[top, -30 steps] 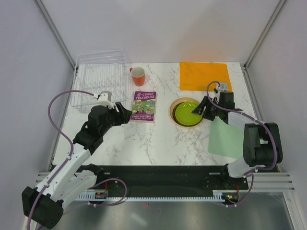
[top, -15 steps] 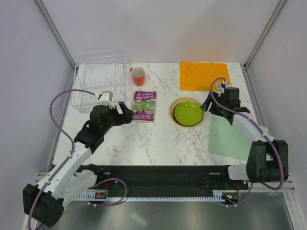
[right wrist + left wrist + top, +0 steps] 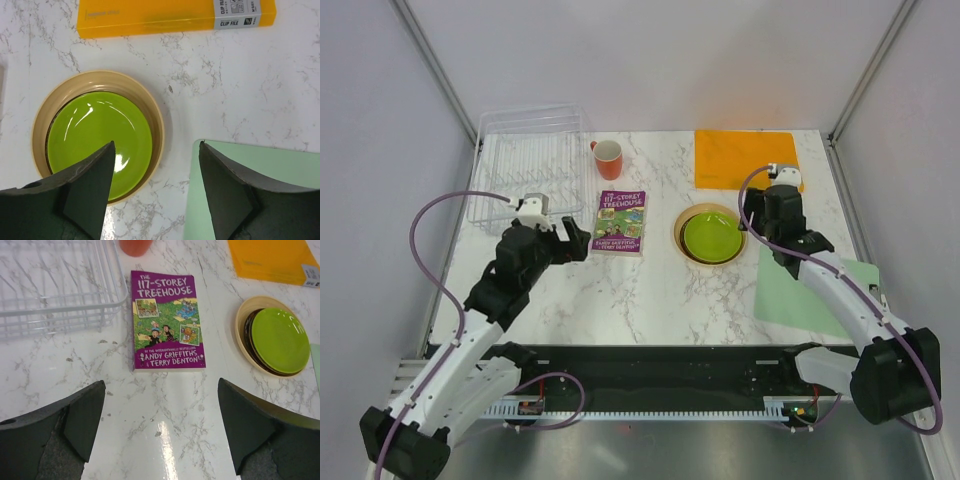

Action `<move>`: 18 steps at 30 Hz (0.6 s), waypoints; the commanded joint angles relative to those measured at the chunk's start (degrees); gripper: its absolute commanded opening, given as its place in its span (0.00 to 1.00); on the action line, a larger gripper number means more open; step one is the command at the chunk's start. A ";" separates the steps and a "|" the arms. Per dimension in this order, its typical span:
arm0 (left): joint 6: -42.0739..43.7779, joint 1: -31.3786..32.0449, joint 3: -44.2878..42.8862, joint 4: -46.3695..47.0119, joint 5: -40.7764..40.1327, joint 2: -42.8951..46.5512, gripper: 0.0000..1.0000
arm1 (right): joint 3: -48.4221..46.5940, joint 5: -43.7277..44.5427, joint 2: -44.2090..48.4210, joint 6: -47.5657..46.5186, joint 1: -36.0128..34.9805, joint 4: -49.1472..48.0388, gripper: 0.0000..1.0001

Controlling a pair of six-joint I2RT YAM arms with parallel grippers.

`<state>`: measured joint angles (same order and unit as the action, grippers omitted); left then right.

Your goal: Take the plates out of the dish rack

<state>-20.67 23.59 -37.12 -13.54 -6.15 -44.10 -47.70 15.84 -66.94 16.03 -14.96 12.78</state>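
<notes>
Plates (image 3: 712, 237) (round, glossy) stacked on veined marble (image 3: 650, 290).

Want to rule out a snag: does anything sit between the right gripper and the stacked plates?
Nothing visible does. The right gripper, open, hangs beside the stacked plates; the green mat and orange file lie away from that gap.
</notes>
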 commanded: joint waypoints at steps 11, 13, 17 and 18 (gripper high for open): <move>11.62 0.05 -10.16 -1.93 -8.87 4.37 1.00 | -0.11 9.13 10.15 -3.81 -1.74 -3.81 0.98; 11.18 -0.04 -9.72 -2.02 -9.31 3.85 1.00 | -0.55 10.26 11.82 -4.43 -1.74 -3.55 0.98; 10.12 0.05 -9.55 -1.67 -10.72 4.46 1.00 | -0.90 12.90 13.76 -5.66 -1.74 -2.93 0.98; 10.03 -0.04 -9.37 -1.23 -10.98 4.54 1.00 | -0.99 13.25 14.46 -5.75 -1.74 -2.84 0.98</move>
<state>-11.49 23.59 -46.50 -15.97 -14.35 -40.05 -47.07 25.47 -53.98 11.99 -16.40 10.68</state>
